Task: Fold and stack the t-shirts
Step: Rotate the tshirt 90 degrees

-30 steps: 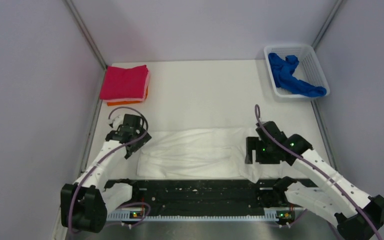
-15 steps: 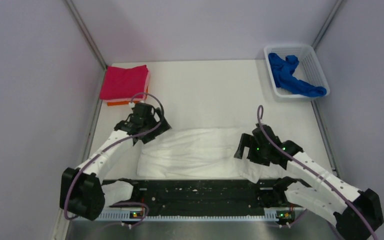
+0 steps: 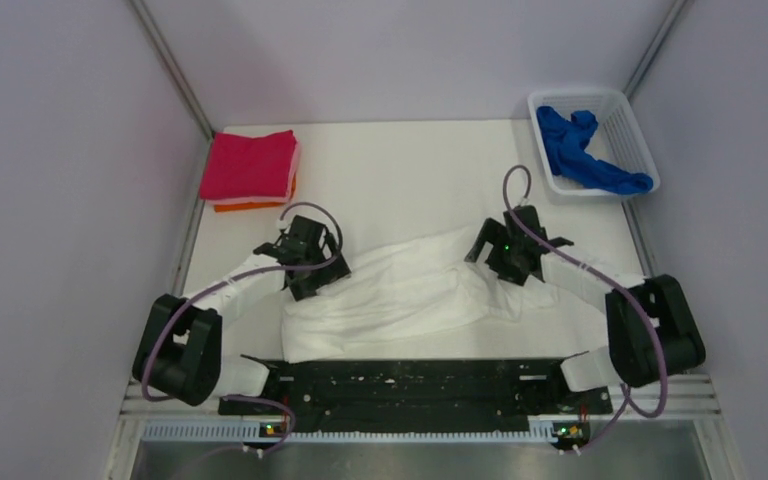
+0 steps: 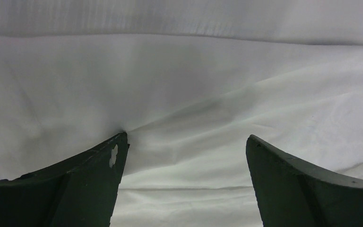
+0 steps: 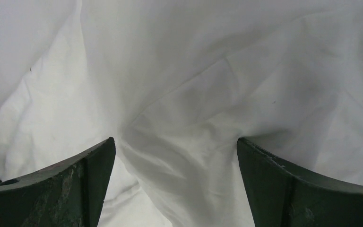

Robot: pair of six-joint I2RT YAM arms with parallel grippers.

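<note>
- Left gripper [image 4: 184, 142]: jaws spread wide, clamped on nothing. The white t-shirt [image 4: 194, 85] fills the gap below them. In the wrist view, the finger [image 4: 85, 184] at 7 o'clock presses its tip into the cloth, and creases fan out from that spot.
- Right gripper [image 5: 176, 142]: jaws also spread wide, clamped on nothing. Both tips rest on rumpled white cloth, with folds gathered between them.
- White t-shirt, top view: lies crumpled at 6 o'clock on the table [image 3: 410, 170], its long side running 9 to 3 o'clock. The left gripper is on its 10 o'clock corner and the right gripper on its 2 o'clock corner. The cloth bunches up toward the right gripper.
- Magenta t-shirt [image 3: 248, 165]: folded, at the table's 10 o'clock corner, well apart from both grippers.
- Orange t-shirt [image 3: 250, 206]: folded beneath the magenta one. Only a strip shows, at the stack's 6 o'clock edge.
- Royal-blue t-shirt [image 3: 580, 150]: crumpled inside the white mesh basket [image 3: 632, 125].
- White mesh basket: at the table's 1 o'clock corner.
</note>
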